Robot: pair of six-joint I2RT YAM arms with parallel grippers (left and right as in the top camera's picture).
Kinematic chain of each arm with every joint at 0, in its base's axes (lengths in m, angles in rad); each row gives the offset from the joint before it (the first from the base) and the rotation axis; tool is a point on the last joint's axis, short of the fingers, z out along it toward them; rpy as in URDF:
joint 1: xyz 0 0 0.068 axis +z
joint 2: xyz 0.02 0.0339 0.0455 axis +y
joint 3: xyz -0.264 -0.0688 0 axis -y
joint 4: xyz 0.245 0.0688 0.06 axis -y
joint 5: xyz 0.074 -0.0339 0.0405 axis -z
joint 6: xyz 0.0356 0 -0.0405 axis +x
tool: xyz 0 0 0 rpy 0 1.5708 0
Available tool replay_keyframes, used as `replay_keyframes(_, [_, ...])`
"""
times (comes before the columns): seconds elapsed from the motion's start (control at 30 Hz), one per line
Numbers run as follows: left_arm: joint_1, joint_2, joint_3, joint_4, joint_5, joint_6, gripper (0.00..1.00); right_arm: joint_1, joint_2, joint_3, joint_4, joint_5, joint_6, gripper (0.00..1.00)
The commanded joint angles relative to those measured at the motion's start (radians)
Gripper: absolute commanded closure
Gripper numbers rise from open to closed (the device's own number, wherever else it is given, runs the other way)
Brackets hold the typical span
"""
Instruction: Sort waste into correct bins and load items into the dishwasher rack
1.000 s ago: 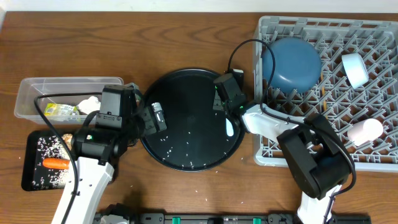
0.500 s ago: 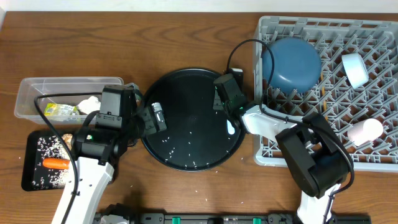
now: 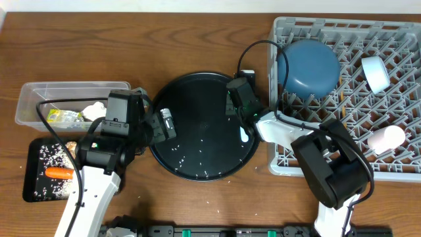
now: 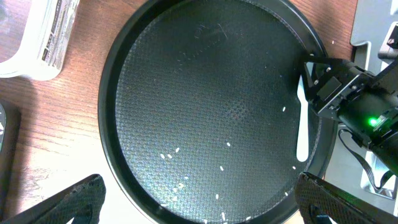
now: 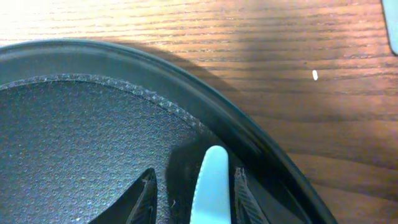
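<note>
A white spoon [image 3: 243, 133] [image 4: 303, 124] [image 5: 211, 186] lies on the right inner rim of the round black tray [image 3: 197, 99]. My right gripper [image 3: 238, 117] [image 5: 194, 177] straddles its handle. The right finger sits close against the handle and a gap remains at the left finger. My left gripper [image 3: 166, 124] [image 4: 202, 205] hangs wide open over the tray's left part, holding nothing. The dishwasher rack [image 3: 395, 99] holds a dark blue bowl [image 3: 309, 66], a light-blue cup [image 3: 376, 72] and a pink cup [image 3: 385, 139].
A clear tub [image 3: 33, 99] at left holds a yellow-green wrapper [image 3: 64, 118] and a white tissue [image 3: 94, 110]. Below it, a shallow black tray [image 3: 33, 158] holds a carrot [image 3: 59, 173] and rice. Rice grains [image 4: 171, 154] dot the round tray.
The right gripper's jaws have narrowed around the spoon handle. The left arm has not moved.
</note>
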Motion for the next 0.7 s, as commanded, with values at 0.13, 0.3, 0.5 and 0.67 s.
replay_keyframes(0.13, [0.005, 0.003, 0.011, -0.003, -0.013, 0.006, 0.02, 0.002, 0.017, -0.01, -0.018, 0.036, -0.017, 0.7])
replay_keyframes(0.3, [0.005, 0.003, 0.011, -0.003, -0.013, 0.006, 0.02, 0.001, 0.024, -0.01, -0.021, 0.037, -0.014, 0.75])
replay_keyframes(0.5, [0.005, 0.003, 0.011, -0.003, -0.013, 0.006, 0.02, 0.001, 0.042, -0.01, -0.013, 0.037, -0.006, 0.76])
replay_keyframes(0.67, [0.005, 0.003, 0.011, -0.003, -0.013, 0.006, 0.02, 0.001, 0.058, -0.01, -0.012, 0.037, -0.006, 0.76])
